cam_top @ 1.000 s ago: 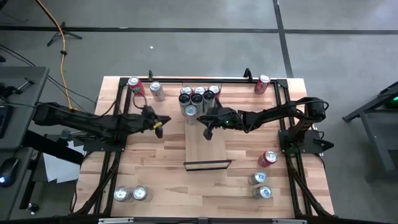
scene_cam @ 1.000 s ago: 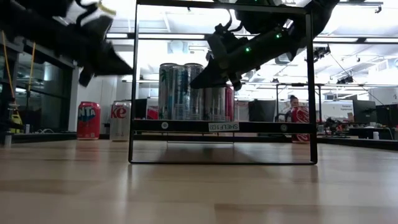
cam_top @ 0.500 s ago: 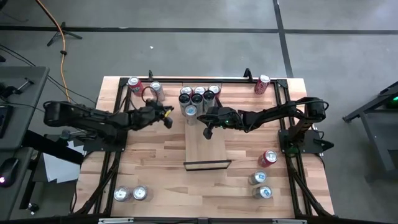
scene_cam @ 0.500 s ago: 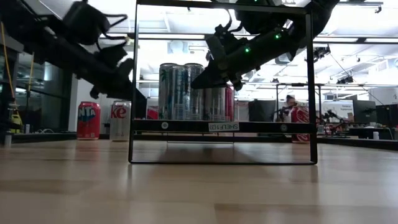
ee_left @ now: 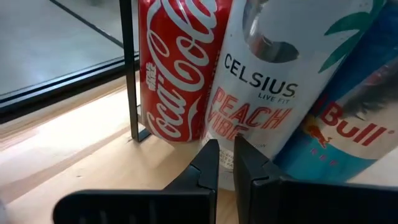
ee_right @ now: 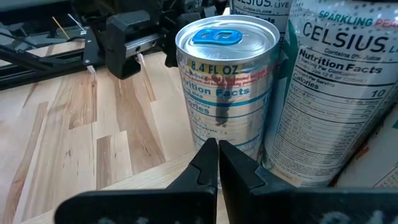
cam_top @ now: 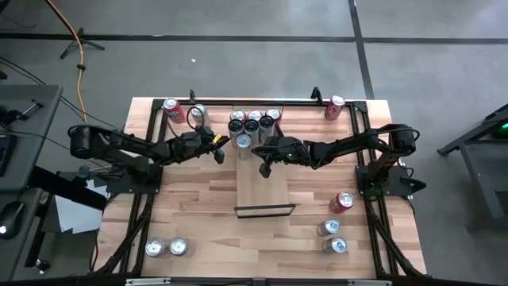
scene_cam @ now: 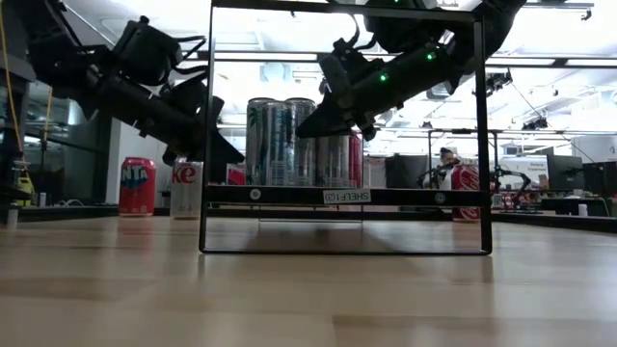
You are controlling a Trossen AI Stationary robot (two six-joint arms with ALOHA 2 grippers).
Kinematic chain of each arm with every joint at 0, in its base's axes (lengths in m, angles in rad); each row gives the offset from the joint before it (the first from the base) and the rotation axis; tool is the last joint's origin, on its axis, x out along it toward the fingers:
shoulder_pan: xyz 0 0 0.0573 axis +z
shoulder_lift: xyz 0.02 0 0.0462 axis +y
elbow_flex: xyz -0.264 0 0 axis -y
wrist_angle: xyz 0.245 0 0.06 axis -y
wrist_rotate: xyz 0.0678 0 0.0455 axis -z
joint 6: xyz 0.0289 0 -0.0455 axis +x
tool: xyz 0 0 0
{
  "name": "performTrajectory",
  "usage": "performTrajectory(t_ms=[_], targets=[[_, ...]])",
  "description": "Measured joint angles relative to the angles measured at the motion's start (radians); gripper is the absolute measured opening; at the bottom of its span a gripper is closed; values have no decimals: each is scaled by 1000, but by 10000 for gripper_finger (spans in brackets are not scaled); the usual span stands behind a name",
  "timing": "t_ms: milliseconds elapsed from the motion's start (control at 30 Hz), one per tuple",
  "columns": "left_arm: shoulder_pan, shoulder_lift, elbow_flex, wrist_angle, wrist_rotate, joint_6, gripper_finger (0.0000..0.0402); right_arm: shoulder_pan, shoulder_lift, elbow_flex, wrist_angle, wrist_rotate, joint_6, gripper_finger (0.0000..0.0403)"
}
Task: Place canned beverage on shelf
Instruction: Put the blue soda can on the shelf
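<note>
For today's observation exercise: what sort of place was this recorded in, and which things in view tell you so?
Probably a robotics lab or workshop. The butcher-block table stands on a bare concrete floor with an orange cable trailing across it, and behind the shelf are ceiling strip lights and cluttered workbenches.

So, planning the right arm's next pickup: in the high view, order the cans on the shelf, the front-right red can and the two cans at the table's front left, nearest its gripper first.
From the right gripper:
1. Cans on the shelf, just behind it.
2. Standing red can, front right.
3. Two front-left cans, farthest.

Orange cable (cam_top: 78, 49) on grey floor (cam_top: 238, 63) beyond table; paper sheets (cam_top: 75, 213) left of table.
</note>
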Motion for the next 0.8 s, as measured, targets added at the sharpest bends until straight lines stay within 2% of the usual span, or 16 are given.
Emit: performTrajectory(t_ms=[267,800], targets=[[0,57,0,68,-8,3,0,0,0,0,0,-1,0,0],[0,81,54,48,2,33,0,1,0,0,0,-1,33,0]])
